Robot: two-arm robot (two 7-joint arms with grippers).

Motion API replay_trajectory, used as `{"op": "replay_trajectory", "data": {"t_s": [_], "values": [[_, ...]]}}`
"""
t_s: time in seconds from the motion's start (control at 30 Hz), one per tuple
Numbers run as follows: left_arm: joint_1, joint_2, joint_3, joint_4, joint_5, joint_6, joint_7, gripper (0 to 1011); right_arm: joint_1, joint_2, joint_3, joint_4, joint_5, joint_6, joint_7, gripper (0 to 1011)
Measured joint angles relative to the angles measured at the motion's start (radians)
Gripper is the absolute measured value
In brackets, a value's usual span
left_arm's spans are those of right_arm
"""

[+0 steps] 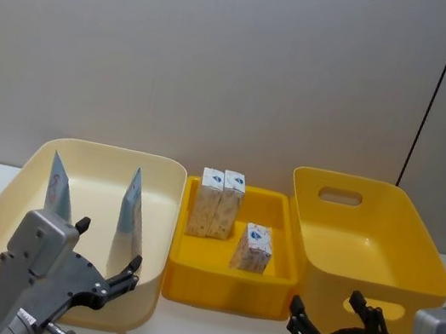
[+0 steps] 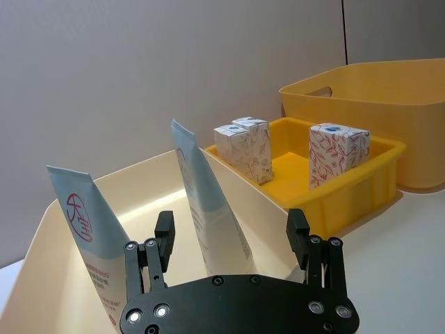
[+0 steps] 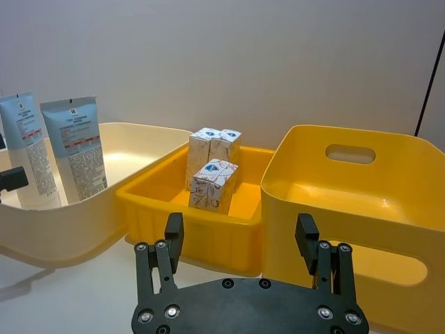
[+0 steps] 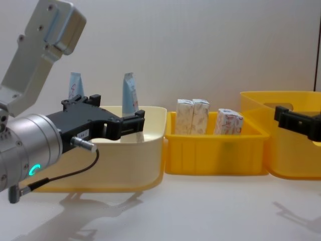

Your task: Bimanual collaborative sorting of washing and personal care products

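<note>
Upright in the cream bin point(image 1: 113, 150) on the left stand two pale-blue tubes point(image 1: 60, 186) point(image 1: 133, 212), whitish caps down, flat crimped ends pointing up, each leaning slightly. Three white packs point(image 1: 206, 201) point(image 1: 230, 205) point(image 1: 253, 248) with reddish print stand on end in the middle yellow tray point(image 1: 227, 293): two touching at the far side, one alone nearer. The left gripper point(image 1: 109, 244) hovers by the cream bin's near rim, fingers spread wide, empty. The right gripper point(image 1: 325, 301) hovers near the big yellow bin point(image 1: 417, 244), likewise spread and empty.

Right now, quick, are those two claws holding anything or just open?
Left gripper: open, holding nothing, by the cream bin.
Right gripper: open, holding nothing, before the large yellow bin.
</note>
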Motion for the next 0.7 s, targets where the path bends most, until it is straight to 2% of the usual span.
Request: {"op": "replay_trajectory", "data": {"t_s": [0.7], "values": [[0.0, 0.0, 0.0, 0.0, 0.0, 0.0, 0.0, 1003, 0.0, 0.0, 0.0, 0.0, 0.0, 0.0, 0.0, 1001]]}}
